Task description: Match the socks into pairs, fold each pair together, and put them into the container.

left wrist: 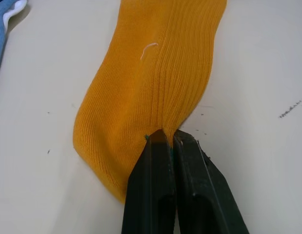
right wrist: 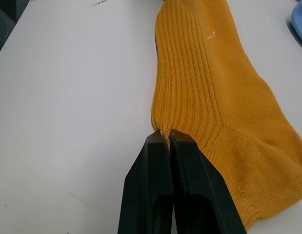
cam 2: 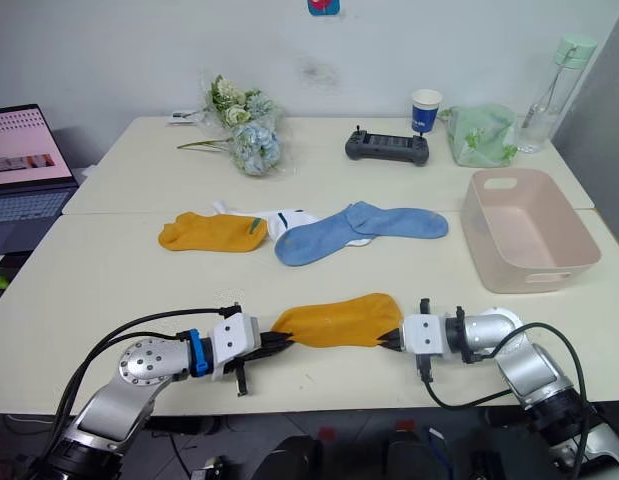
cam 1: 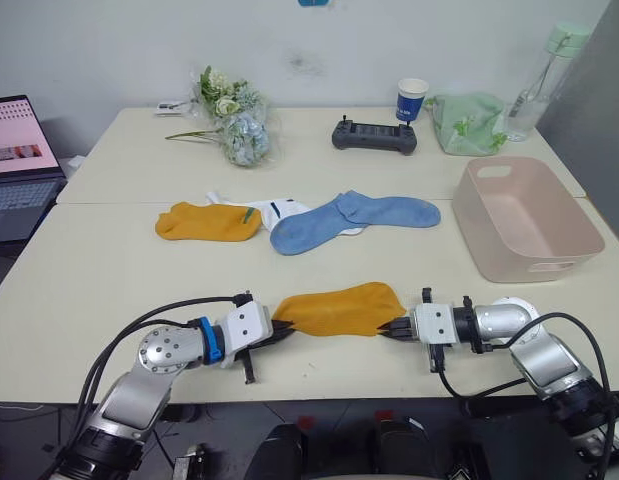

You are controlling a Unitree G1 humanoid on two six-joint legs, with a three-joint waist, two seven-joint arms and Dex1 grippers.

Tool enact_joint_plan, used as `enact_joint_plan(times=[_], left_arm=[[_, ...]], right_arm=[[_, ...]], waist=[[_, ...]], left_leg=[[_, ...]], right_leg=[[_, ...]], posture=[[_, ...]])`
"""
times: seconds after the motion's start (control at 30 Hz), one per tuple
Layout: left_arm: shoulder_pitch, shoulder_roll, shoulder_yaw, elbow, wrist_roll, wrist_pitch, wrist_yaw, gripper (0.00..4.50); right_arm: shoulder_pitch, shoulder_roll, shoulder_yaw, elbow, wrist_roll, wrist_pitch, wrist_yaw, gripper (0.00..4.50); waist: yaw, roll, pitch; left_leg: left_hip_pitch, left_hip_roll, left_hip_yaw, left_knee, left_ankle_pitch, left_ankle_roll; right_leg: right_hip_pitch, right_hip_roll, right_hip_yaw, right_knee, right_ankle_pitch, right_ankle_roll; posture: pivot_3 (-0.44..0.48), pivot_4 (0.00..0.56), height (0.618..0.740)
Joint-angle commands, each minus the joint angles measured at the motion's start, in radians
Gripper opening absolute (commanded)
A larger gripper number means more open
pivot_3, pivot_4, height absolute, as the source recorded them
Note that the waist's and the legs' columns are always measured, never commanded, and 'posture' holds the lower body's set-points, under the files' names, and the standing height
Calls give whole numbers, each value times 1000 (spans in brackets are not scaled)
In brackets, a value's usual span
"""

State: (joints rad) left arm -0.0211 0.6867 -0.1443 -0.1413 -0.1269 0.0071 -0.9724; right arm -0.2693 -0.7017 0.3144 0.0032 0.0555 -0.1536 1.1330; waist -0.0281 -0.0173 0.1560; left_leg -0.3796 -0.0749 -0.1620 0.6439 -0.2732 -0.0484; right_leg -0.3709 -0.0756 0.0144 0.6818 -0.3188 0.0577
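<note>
Near the front edge of the worktop (cam 1: 109, 260), the left gripper (cam 1: 285, 331) and right gripper (cam 1: 392, 328) are each pinching opposite ends of a mustard-yellow sock (cam 1: 339, 308) lying flat. The empty pink tub (cam 1: 524, 215) is sitting by the right edge. The wrist views are revealing ribbed knit and a white thread (left wrist: 149, 49); no writing is legible.

Beige table (cam 1: 109, 270) (two joined) before white wall (cam 1: 119, 50).

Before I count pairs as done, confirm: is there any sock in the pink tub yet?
No, the pink tub holds nothing; its bare floor shows in the left eye view.
</note>
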Motion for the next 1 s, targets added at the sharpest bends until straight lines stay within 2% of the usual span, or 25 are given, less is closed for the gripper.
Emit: enact_joint_plan(times=[0.03, 0.17, 0.23, 0.37, 0.47, 0.53, 0.7, 0.83, 1.0], left_arm=[[23, 38, 55, -65, -73, 10, -41, 39], [58, 105, 110, -185, -196, 121, -108, 39], [73, 144, 153, -261, -318, 266, -121, 39], [106, 284, 229, -405, -596, 580, -178, 39], [91, 365, 232, -459, -781, 787, -182, 39], [88, 381, 189, -457, -765, 806, -199, 39], [30, 318, 108, -368, -698, 829, -147, 39], [-65, 267, 54, -243, -620, 822, -120, 39], [-193, 231, 14, -99, -515, 770, -137, 39]], right_arm=[[-17, -21, -43, -112, 80, 104, 31, 0], [-9, -87, -59, -272, 191, 285, 106, 0], [-2, -131, -80, -357, 288, 429, 129, 0], [-10, -218, -136, -495, 535, 738, 161, 0], [-36, -254, -149, -543, 707, 945, 160, 0], [-48, -243, -124, -541, 708, 982, 137, 0], [-65, -187, -76, -459, 622, 957, 93, 0], [-134, -121, -22, -272, 468, 822, 80, 0], [-234, -60, 1, -110, 359, 712, 104, 0]], waist=[[0, 0, 0], [0, 1, 1], [0, 1, 1], [-1, 1, 2], [-1, 2, 2], [-1, 2, 2], [0, 2, 2], [0, 2, 3], [-1, 2, 3]], left_leg=[[0, 0, 0, 0, 0, 0], [-2, 0, -1, 0, 0, 1], [-2, 0, -1, 0, -1, 2], [-2, 0, -1, 0, -3, 5], [-2, 1, -1, 0, -3, 6], [-2, 1, 0, 0, -4, 7], [-2, 1, 1, 0, -4, 7], [-2, 0, 1, 0, -4, 7], [-4, 0, 1, 0, -2, 3]], right_leg=[[0, 0, 0, 0, 0, 0], [-2, 0, 0, 0, 0, 0], [-1, 0, 0, -1, 0, 0], [-1, -1, 1, -1, 0, 0], [-1, 0, 0, -1, 0, 0], [0, 0, 0, -1, 0, 0], [-1, 0, 0, -1, 0, 0], [-1, 0, 0, -1, 0, 0], [-3, 0, 0, -2, 0, 0]], posture=[[0, 150, 740], [0, 150, 740], [0, 150, 740], [0, 150, 740], [0, 150, 740], [0, 150, 740], [0, 150, 740], [0, 150, 740], [0, 150, 740]])
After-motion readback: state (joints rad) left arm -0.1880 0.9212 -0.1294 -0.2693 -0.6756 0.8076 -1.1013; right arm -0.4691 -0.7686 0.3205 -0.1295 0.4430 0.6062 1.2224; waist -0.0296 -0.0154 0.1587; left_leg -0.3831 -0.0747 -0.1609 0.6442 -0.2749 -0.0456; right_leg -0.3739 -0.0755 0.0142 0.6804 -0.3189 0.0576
